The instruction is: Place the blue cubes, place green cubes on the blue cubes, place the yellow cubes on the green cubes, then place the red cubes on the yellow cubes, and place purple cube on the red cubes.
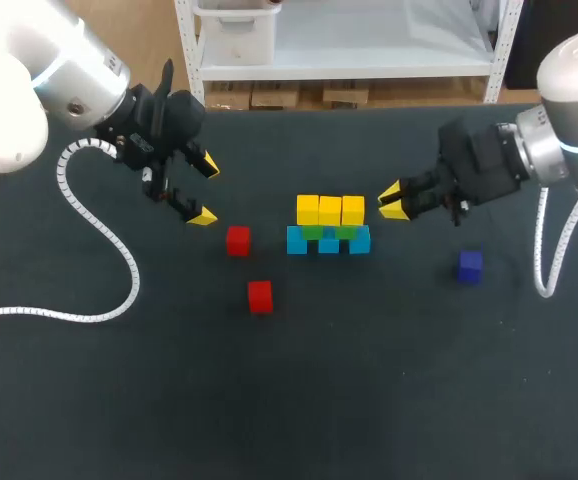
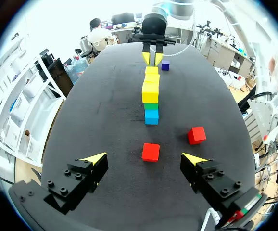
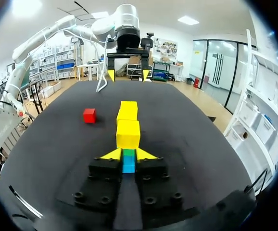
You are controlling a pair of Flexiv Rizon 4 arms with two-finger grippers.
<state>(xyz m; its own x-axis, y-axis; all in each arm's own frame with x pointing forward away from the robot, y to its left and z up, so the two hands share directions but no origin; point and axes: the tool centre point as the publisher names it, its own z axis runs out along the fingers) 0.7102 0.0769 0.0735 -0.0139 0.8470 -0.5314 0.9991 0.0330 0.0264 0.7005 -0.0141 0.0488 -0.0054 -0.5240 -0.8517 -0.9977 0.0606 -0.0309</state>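
head view: blue cubes (image 1: 329,244) in row on table (image 1: 389,400), green cubes (image 1: 314,232) on them, three yellow cubes (image 1: 330,210) on top. my right gripper (image 1: 393,202) just beside stack's right end, not touching; fingers only slightly apart, nothing between. my left gripper (image 1: 207,191) spread wide, empty, left of stack. one red cube (image 1: 238,240) between left gripper and stack. second red cube (image 1: 260,296) nearer me, apart from first. purple cube (image 1: 470,265) alone, right of stack, near my right arm.
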